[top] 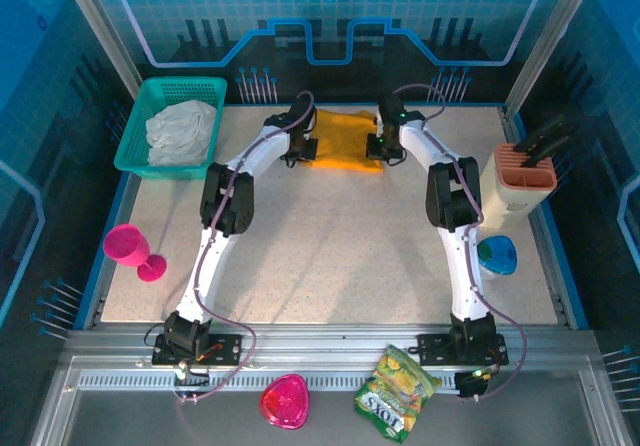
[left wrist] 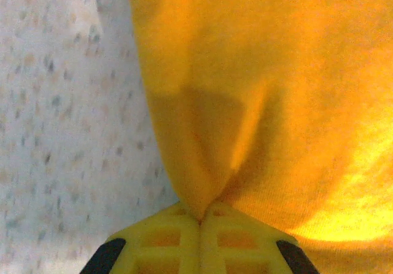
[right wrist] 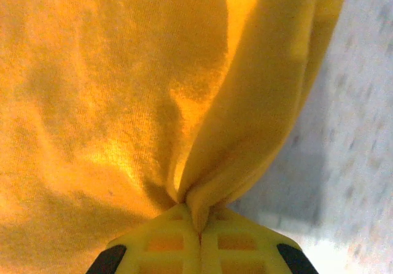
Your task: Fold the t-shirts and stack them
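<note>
Left gripper (left wrist: 199,220) pinches t-shirt (top: 345,138) at its left edge, right gripper (right wrist: 199,217) at the right edge. One orange t-shirt, flat at far middle of table (top: 330,251). One teal basket (top: 160,171), far left, holds one crumpled white cloth (top: 182,131).

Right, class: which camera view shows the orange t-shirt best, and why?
Top external: the whole t-shirt is visible. The left wrist view gives a close-up of an edge pinched by the left gripper; the right wrist view, the same for the right gripper.
</note>
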Robot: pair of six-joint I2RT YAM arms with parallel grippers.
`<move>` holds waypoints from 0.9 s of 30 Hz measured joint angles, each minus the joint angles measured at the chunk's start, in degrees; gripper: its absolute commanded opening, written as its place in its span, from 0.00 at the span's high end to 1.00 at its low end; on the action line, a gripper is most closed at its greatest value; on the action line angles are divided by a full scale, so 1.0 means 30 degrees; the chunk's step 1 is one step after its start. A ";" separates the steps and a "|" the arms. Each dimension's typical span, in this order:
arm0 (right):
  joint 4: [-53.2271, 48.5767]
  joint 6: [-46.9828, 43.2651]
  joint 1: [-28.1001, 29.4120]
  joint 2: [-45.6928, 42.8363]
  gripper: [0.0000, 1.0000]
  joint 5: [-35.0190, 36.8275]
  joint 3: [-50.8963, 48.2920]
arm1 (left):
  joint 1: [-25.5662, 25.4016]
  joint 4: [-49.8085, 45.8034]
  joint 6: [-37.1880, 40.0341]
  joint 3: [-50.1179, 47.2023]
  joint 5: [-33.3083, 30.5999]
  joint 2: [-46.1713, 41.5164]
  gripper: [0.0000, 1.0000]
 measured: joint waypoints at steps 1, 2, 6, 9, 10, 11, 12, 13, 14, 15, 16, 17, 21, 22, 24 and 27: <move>-0.0095 -0.0066 -0.0146 0.0539 1.00 -0.0058 0.0889 | 0.0036 -0.0233 0.0175 0.0845 -0.0007 0.0474 1.00; -0.0211 -0.0138 -0.0277 0.1049 1.00 -0.0124 0.1756 | 0.0066 -0.0423 0.0306 0.1537 -0.0007 0.0845 1.00; -0.0452 -0.0357 -0.0568 0.2368 1.00 -0.0495 0.3963 | 0.0226 -0.0721 0.0510 0.2470 0.0007 0.1362 1.00; -0.0510 -0.0430 -0.0634 0.2674 1.00 -0.0699 0.4473 | 0.0321 -0.0736 0.0794 0.2470 0.0058 0.1370 1.00; -0.0517 -0.0437 -0.0648 0.2681 1.00 -0.0787 0.4488 | 0.0335 -0.0736 0.0852 0.2470 0.0066 0.1370 0.93; -0.0532 -0.0444 -0.0670 0.2681 0.95 -0.0903 0.4488 | 0.0342 -0.0729 0.0918 0.2470 0.0058 0.1370 0.86; -0.0539 -0.0466 -0.0678 0.2681 0.90 -0.0976 0.4488 | 0.0342 -0.0721 0.1049 0.2470 0.0051 0.1370 0.79; -0.0554 -0.0488 -0.0685 0.2681 0.84 -0.1042 0.4488 | 0.0350 -0.0736 0.1137 0.2470 0.0044 0.1370 0.70; -0.0561 -0.0415 -0.0685 0.2681 0.79 -0.1071 0.4481 | 0.0357 -0.0736 0.1268 0.2470 0.0015 0.1370 0.62; -0.0568 -0.0430 -0.0685 0.2681 0.75 -0.1129 0.4452 | 0.0379 -0.0736 0.1290 0.2470 -0.0029 0.1370 0.54; -0.0568 -0.0495 -0.0685 0.2674 0.70 -0.1144 0.4371 | 0.0408 -0.0721 0.1384 0.2470 -0.0087 0.1370 0.46; -0.0576 -0.0481 -0.0685 0.2667 0.66 -0.1129 0.4335 | 0.0437 -0.0721 0.1494 0.2470 -0.0175 0.1370 0.41; -0.0729 -0.0714 -0.0678 0.2368 0.39 -0.1246 0.4182 | 0.0597 -0.0627 0.1676 0.2470 -0.0357 0.1290 0.27; -0.0918 -0.0816 -0.0685 0.2193 0.34 -0.1115 0.4087 | 0.0627 -0.0612 0.1741 0.2470 -0.0379 0.1195 0.26; -0.1326 -0.0947 -0.0758 0.1741 0.25 -0.0896 0.3949 | 0.0692 -0.0503 0.1829 0.2470 -0.0386 0.0838 0.24; -0.1880 -0.1253 -0.0867 0.0539 0.18 -0.0488 0.3577 | 0.0692 -0.0495 0.1858 0.2470 -0.0386 -0.0299 0.18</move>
